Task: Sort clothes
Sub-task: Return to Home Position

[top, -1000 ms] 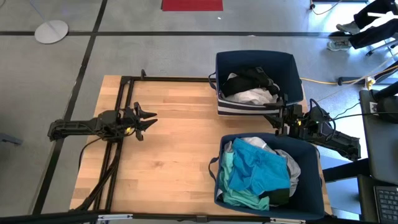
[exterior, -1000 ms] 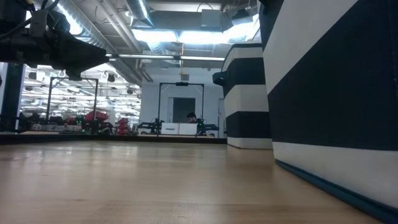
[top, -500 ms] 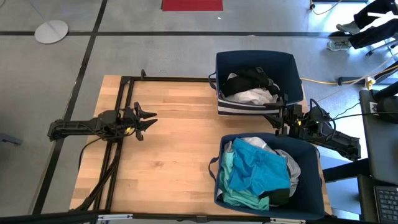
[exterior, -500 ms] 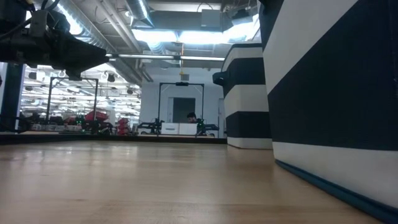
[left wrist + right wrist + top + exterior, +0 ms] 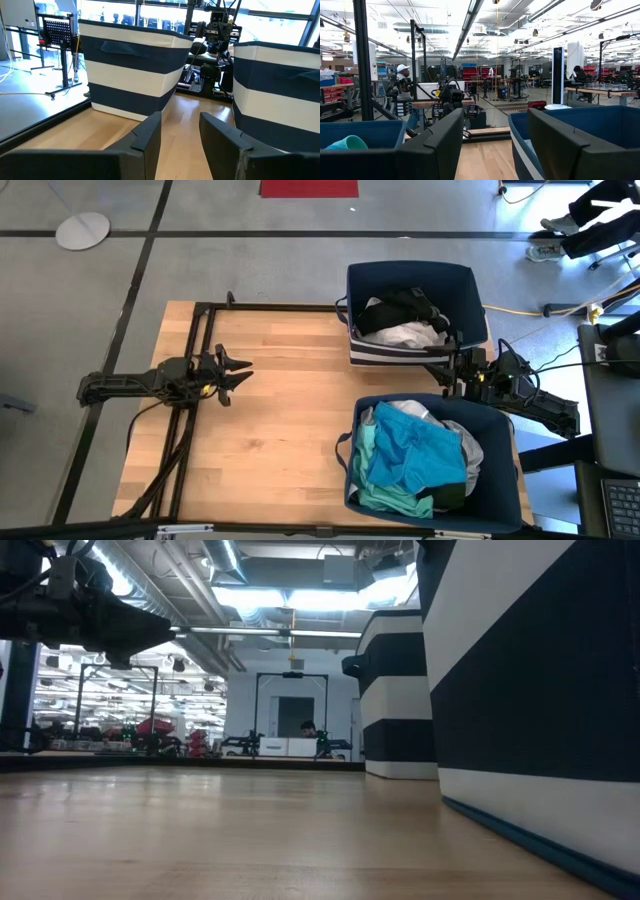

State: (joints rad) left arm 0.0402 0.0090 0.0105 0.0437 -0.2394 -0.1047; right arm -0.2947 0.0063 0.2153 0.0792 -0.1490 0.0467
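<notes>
Crumpled soft clothes in 2 boxy navy bins, left gripper released, right gripper released

A large open robotics lab or workshop hall. It has a grey concrete floor marked with black tape lines, exposed silver ceiling ducts and long strip lights. Workbenches carry equipment, and a person in a white cap stands among metal frames.

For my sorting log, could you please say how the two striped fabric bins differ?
The far navy-and-white striped fabric bin holds a black garment and a white garment; the near striped bin holds mostly turquoise garments. The near bin looks fuller. Both stand upright on the wooden table.
</notes>
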